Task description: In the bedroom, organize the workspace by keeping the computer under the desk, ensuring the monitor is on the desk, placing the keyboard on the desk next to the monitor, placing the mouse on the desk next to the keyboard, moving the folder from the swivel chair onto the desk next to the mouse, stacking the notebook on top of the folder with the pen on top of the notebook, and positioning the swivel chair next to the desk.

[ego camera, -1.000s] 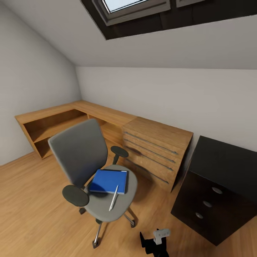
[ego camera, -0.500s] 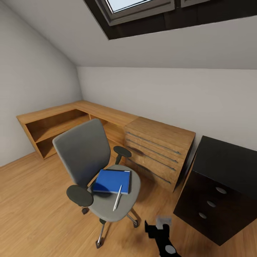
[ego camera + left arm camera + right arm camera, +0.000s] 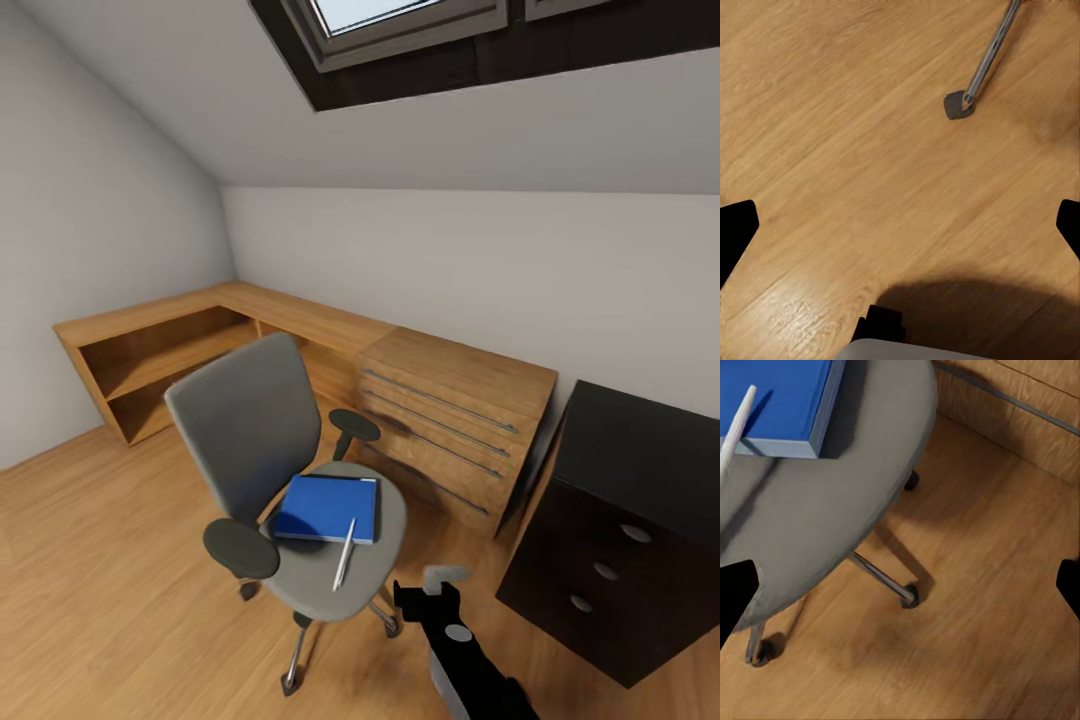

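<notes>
In the head view, a grey upholstered swivel chair with a tall square back and black padded armrests stands on the light wood plank floor of the attic room. On its seat lies a flat bright blue rectangular folder. A slim silvery pen rests partly on the folder's near edge and partly on the seat. Behind the chair runs a low wooden L-shaped shelf unit, which meets a light wooden dresser with long bar handles. To the right of the dresser stands the black desk's drawer unit with round silver knobs, well apart from the chair. The right gripper, black with a grey tip, reaches up from the bottom edge just beside the chair's base; I cannot tell from here how its fingers stand.

In the left wrist view, the camera looks down at the plank floor, where a chrome chair leg ends in a dark castor. The left gripper's black fingers sit at opposite edges, spread wide and holding nothing.

In the right wrist view, the folder and the pen lie on the grey seat, above the chrome legs and castors. The right gripper's dark fingers stand far apart at the picture's sides, empty.
</notes>
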### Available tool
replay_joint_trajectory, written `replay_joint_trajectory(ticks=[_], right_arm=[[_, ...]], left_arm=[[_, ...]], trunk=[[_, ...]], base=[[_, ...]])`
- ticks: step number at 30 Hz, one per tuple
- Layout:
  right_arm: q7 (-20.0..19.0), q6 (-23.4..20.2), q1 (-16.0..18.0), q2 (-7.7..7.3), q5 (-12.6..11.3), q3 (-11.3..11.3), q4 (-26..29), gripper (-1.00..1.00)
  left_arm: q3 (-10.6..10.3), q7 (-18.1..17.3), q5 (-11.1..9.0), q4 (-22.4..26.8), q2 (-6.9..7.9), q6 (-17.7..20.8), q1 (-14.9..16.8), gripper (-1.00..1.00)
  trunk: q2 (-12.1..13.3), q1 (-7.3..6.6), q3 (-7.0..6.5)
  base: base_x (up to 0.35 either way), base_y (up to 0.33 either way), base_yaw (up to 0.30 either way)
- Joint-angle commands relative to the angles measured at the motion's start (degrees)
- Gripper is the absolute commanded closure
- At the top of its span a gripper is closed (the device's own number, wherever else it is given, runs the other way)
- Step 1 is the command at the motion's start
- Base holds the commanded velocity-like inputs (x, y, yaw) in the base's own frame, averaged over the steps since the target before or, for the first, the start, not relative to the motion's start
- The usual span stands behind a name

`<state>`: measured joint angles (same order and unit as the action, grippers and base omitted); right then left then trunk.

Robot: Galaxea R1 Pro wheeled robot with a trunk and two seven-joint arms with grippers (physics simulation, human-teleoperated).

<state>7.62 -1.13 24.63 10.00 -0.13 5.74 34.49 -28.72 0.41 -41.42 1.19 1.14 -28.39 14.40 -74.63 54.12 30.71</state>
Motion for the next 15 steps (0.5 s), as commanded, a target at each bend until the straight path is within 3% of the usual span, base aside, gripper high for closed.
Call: replay_joint_trajectory(ticks=[1,6,11,15], right_arm=[[0.3,-0.2,0.0,0.0,0.0,0.2,0.8,-1.0],[0.1,-0.5,0.1,0.0,-0.2,0.4,4.4,-1.0],[-1.7,-0.2,0.1,0.0,-0.3,0.4,5.4,-1.0],[-1.9,1.5,0.1,0.0,-0.3,0.3,5.4,-1.0]], left_arm=[[-0.5,0.0,-0.4,0.0,0.01,-0.1,0.0,-1.0],[-0.5,0.0,-0.4,0.0,0.01,-0.1,0.0,-1.0],[-0.5,-0.1,-0.3,0.1,-0.08,-0.3,0.0,-1.0],[-0.4,0.0,-0.3,0.1,-0.21,-0.4,0.0,-1.0]], trunk=[[0.0,0.0,0.06],[0.0,0.0,0.06],[0.0,0.0,0.06],[-1.6,0.88,0.77]], base=[[0.0,0.311,0.0],[0.0,0.257,0.0],[0.0,0.039,0.0],[0.0,0.005,0.0]])
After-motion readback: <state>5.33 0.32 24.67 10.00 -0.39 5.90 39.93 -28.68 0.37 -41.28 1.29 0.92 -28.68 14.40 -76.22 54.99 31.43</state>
